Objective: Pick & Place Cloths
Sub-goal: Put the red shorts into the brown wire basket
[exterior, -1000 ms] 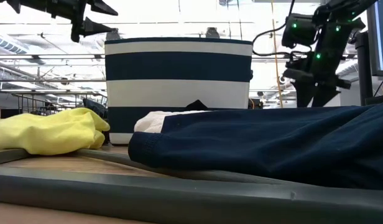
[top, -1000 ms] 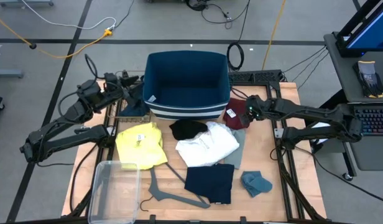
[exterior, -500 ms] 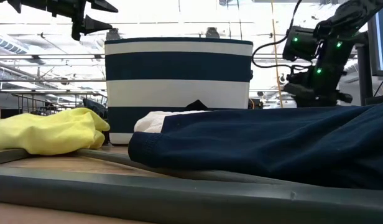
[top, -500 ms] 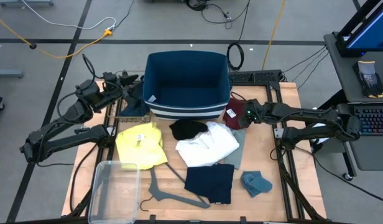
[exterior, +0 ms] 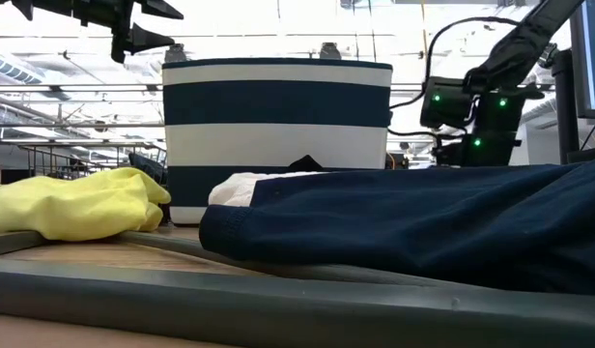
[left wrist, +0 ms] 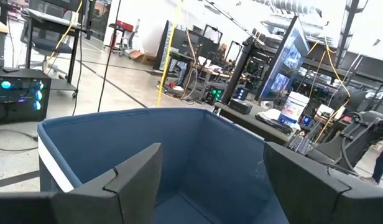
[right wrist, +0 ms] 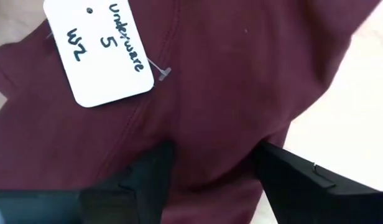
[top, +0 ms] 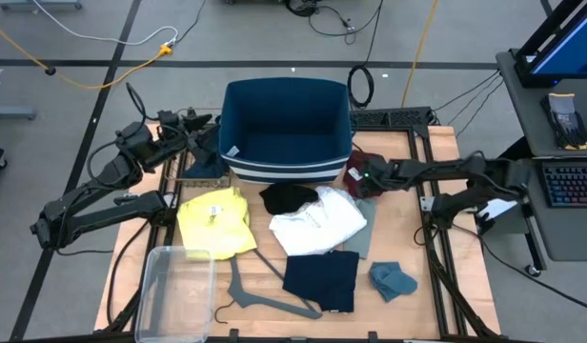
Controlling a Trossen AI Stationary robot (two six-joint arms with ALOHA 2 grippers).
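Observation:
A maroon cloth [top: 354, 160] with a white paper tag [right wrist: 101, 50] lies on the table by the right side of the navy striped basket [top: 287, 129]. My right gripper [top: 360, 177] is low over it, pointing down. It is open [right wrist: 211, 154], with one finger on each side of the cloth's middle. My left gripper [top: 204, 139] hovers open by the basket's left rim, looking into it [left wrist: 219, 180]. Yellow [top: 215, 221], black [top: 288, 197], white [top: 317, 221], navy [top: 320, 281] and teal [top: 394, 280] cloths lie flat on the table in front of the basket. My right gripper comes at the maroon cloth [right wrist: 204, 93] from above, its open fingers [right wrist: 151, 177] spread over the part below the tag. I cannot tell whether the fingertips touch the fabric. The cloth lies on the table.
A grey plastic hanger [top: 238, 295] and a clear plastic bin [top: 174, 291] sit near the table's near-left corner. A dark rag [top: 206, 168] lies by the basket's left side. A grey cloth [top: 368, 227] shows under the white one. Bare wood lies at the table's right.
My right gripper has come down and moved a little toward the table's left, closing on the maroon cloth; in the low view it dropped from high above the cloths to just behind the navy one. The cloths have not moved.

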